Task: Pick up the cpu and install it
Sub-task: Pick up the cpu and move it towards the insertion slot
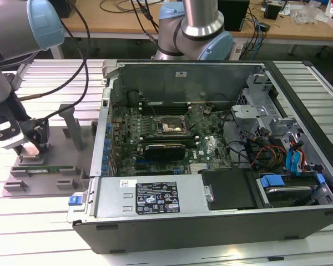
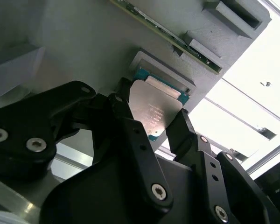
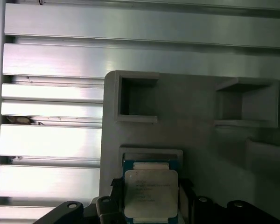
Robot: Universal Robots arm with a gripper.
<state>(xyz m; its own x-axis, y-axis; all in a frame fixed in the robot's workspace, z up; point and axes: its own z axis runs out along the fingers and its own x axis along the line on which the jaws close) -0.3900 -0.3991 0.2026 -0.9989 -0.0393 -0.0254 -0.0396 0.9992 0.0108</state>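
The cpu [image 2: 154,109] is a flat silver-grey square with a blue-green edge. It lies at a raised nest on the grey fixture plate [image 3: 200,135]. In both wrist views my gripper [image 2: 151,126] has one black finger [image 2: 126,119] against each of two opposite sides of the chip. The jaws look shut on it. The first wrist view shows the cpu [image 3: 150,191] between the fingertips, just below the nest's frame. In the exterior view my gripper [image 1: 30,145] hangs over the fixture plate [image 1: 50,177], at the exterior view's left of the open computer case. The empty motherboard socket [image 1: 169,126] sits inside the case.
A long green memory stick [image 1: 44,169] lies in a slot on the fixture plate. Upright grey posts [image 1: 72,127] stand on the plate beside my gripper. The case wall [image 1: 102,138] rises between plate and motherboard. Cables and drive bays [image 1: 277,149] fill the case's right side.
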